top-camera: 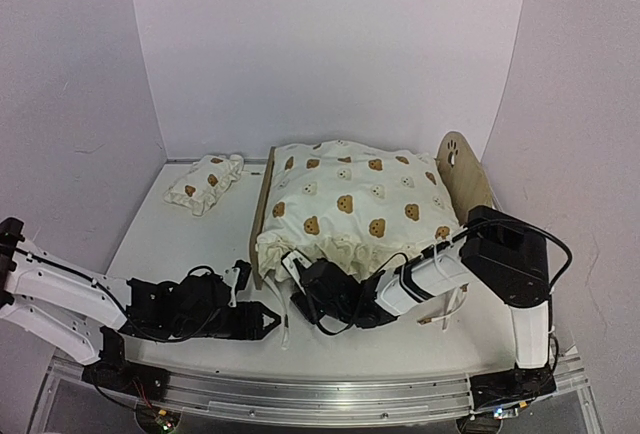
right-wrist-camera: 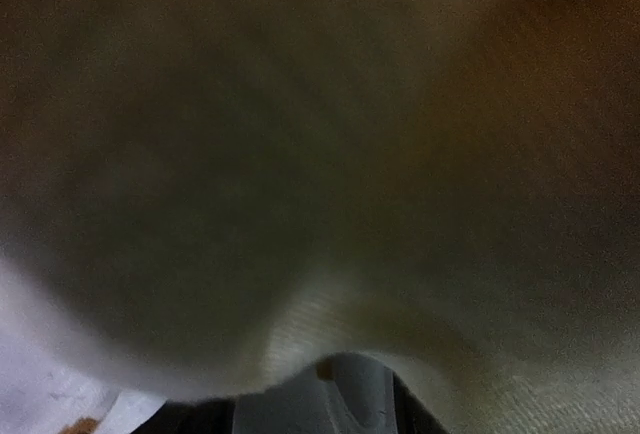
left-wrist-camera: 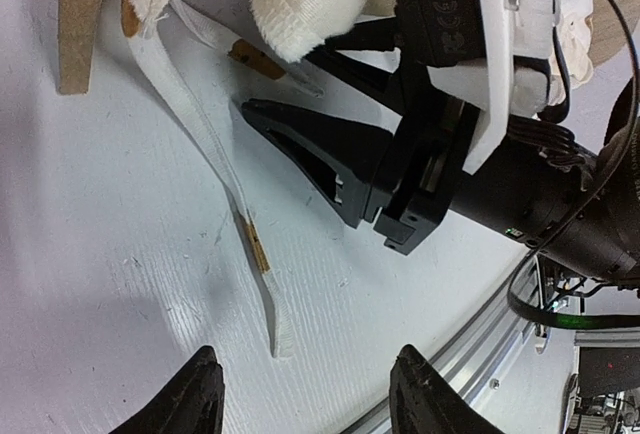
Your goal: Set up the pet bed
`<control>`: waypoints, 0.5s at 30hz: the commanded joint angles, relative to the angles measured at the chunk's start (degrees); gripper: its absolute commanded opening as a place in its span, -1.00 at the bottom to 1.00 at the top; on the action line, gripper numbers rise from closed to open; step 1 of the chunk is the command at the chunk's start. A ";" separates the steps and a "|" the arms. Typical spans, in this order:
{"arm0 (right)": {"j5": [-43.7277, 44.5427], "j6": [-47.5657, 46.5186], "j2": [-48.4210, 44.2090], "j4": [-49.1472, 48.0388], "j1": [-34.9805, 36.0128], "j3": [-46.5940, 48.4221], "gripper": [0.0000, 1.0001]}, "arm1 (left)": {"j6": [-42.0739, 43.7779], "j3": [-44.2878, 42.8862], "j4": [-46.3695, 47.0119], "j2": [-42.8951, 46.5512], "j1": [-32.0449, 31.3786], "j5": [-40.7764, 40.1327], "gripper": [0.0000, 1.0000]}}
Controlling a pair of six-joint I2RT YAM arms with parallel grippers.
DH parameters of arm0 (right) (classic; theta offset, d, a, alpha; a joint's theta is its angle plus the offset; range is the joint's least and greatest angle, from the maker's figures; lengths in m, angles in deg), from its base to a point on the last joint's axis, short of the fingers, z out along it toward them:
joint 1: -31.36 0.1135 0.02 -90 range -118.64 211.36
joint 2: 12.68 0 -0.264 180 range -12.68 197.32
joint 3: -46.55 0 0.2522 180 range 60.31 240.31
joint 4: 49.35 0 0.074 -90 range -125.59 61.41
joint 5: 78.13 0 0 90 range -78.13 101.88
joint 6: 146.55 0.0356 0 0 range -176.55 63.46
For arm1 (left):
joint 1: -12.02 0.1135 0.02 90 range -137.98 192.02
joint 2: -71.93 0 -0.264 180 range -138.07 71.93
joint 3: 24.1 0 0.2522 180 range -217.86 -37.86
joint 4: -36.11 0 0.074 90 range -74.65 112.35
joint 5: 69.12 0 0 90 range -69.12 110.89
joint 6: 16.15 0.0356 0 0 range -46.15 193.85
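The pet bed (top-camera: 462,169) stands at the middle right of the table, its paw-cutout board on the right and a plain wooden board (top-camera: 262,219) on the left. A cream bear-print cushion (top-camera: 350,204) lies on it and hides its base. My right gripper (top-camera: 305,289) reaches under the cushion's near left ruffle with its black fingers (left-wrist-camera: 310,149) apart; cushion fabric (right-wrist-camera: 320,154) fills its wrist view. My left gripper (left-wrist-camera: 310,394) stands open low over the table just left of it, empty. A white tie (left-wrist-camera: 215,169) from the cushion trails on the table ahead of its fingertips.
A small bear-print pillow (top-camera: 205,182) lies at the back left of the table. A wooden leg (left-wrist-camera: 82,14) of the bed frame stands close to the left gripper. The metal rail (top-camera: 320,394) runs along the near edge. White walls close in three sides.
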 commanded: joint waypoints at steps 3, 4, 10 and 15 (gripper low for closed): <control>-4.54 6.55 0.78 0.87 -0.36 -1.52 -0.45 | 0.21 1.42 2.01 4.61 -0.11 -2.51 0.16; -5.75 8.05 -0.29 1.20 0.01 -2.83 -0.56 | 0.25 1.82 1.87 5.68 -0.09 -2.88 0.17; -12.27 13.86 -6.93 6.89 4.19 -5.86 -1.00 | 0.91 2.84 -0.79 11.34 2.09 -4.08 0.24; -18.16 20.83 -15.43 7.37 5.33 -10.97 -1.00 | 1.12 4.85 1.48 14.04 6.09 1.05 0.20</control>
